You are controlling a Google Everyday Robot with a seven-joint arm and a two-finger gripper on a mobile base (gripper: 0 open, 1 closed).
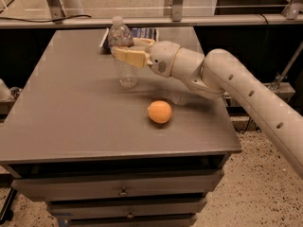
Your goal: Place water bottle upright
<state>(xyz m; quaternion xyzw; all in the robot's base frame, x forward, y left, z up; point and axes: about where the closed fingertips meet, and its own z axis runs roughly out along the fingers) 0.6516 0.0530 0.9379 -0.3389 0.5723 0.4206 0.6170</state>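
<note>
The water bottle (124,65) is clear and ribbed with a white cap. It stands nearly upright on the grey table (61,112), at the back middle, with its base on or just above the top. My gripper (124,48) reaches in from the right and is shut on the bottle's upper body. One tan finger (129,56) crosses in front of the bottle and the other lies behind it. The label band is hidden by the finger.
An orange (159,111) lies on the table to the right of and nearer than the bottle. A dark blue packet (143,32) lies at the table's back edge behind the gripper. A rail runs behind the table. Drawers sit below the front edge.
</note>
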